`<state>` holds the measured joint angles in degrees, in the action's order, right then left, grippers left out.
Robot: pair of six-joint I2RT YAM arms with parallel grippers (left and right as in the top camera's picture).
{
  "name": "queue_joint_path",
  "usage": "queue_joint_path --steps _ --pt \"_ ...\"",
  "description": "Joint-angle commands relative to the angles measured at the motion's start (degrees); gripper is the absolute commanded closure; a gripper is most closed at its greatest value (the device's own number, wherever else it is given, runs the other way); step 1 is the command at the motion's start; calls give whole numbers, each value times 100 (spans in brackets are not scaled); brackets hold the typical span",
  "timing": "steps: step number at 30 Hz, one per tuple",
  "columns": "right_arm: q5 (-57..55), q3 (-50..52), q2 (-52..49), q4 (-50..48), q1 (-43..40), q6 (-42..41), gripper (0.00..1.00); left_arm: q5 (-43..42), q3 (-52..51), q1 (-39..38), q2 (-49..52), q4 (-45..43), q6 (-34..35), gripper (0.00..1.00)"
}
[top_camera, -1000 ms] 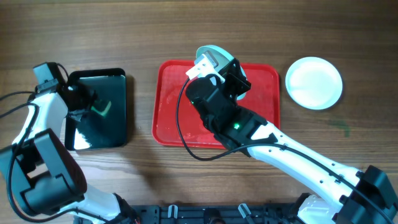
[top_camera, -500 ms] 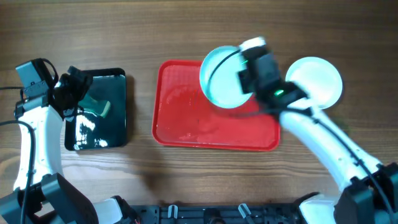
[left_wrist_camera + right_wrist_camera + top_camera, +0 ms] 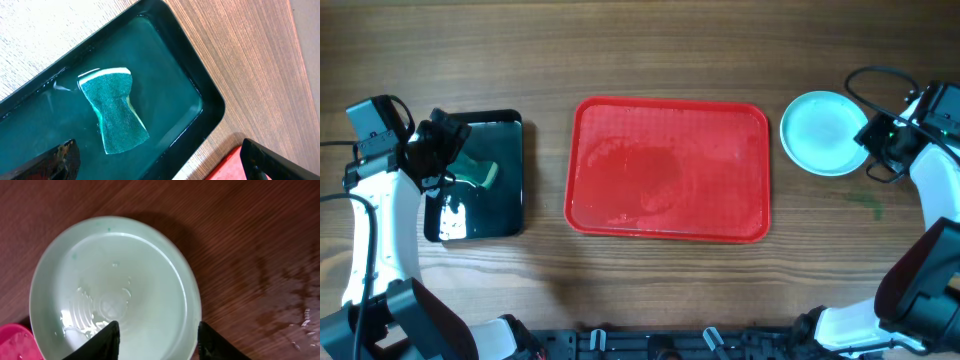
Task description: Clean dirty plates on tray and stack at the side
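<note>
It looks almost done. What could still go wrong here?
The right gripper hangs open just above the near rim of the pale cyan plate; if it draws back low, a finger might catch and shift it. The plate and the table beside it look wet, so it may slide easily.

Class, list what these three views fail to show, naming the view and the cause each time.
- Any plates under the cyan plate: overhead and right wrist, it covers them.
- That plate's near rim: right wrist, cut off by the bottom edge.
- Part of the black tray: overhead, the left arm covers it.
- Specks near the plate's rim: right wrist, too small to identify.
</note>
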<state>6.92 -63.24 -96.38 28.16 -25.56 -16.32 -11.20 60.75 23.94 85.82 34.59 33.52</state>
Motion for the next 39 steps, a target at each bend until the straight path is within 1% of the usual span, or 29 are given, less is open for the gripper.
queue_joint_path --steps 1,3,4,5,6,7,8,9,11,12,13,15,17,19,23,25,27,29,31,33,35,37,39 --pt "1322 15 -26 26 83 286 47 13 33 17 22 -2 -26 0" --pt "2837 15 74 146 411 487 47 -20 33 17 22 26 -26 0" --pt "3217 15 116 186 704 573 47 -299 33 17 22 221 -26 0" --pt "3329 15 118 195 960 564 47 -562 33 17 22 229 -28 0" --pt "3333 15 118 212 1403 568 50 -769 33 17 22 229 -26 0" --pt "3320 15 114 197 1917 553 60 -787 33 17 22 210 -26 0" --pt "3235 15 114 66 2544 424 79 -785 33 17 22 212 -26 0" --pt "2898 15 111 -118 3095 166 96 -785 33 17 22 212 -26 0" --pt "1482 15 37 -592 4341 -498 96 -785 33 17 22 212 -26 0" --pt "1025 15 -70 -802 4892 -529 96 -785 33 17 22 212 -26 0" --pt "789 15 -173 -931 5250 -533 96 -785 33 17 22 212 -26 0" --pt "708 15 -656 -1449 6070 -796 96 -785 33 17 22 216 -26 0" --pt "1325 15 -1152 -2017 6601 -789 96 -785 33 17 22 214 -26 0" --pt "1504 7 -1314 -2229 6874 -911 96 -785 33 17 22 214 -26 0" --pt "1346 4 -1515 -2562 7110 -1314 96 -785 33 17 22 216 -26 0" --pt "1753 2 -1659 -2616 7184 -1397 96 -785 33 17 22 216 -28 0" --pt "2035 -2 -1705 -2603 7342 -1694 96 -785 33 17 22 214 -28 0" --pt "1991 -2 -1766 -2450 7462 -2004 96 -785 33 17 22 219 -28 0" --pt "1991 0 -1853 -2277 7462 -2146 96 -785 33 17 22 221 -26 0" --pt "1849 -2 -1853 -1803 7462 -2186 96 -782 33 17 22 234 -28 0" --pt "1484 -2 -1853 -1602 7462 -2179 96 -785 33 17 22 234 -28 0" --pt "1528 -13 -1853 -1443 7462 -2118 96 -785 33 17 22 234 -28 0" --pt "1832 -17 -1853 -1110 7462 -2006 96 -785 33 17 22 234 -28 0"
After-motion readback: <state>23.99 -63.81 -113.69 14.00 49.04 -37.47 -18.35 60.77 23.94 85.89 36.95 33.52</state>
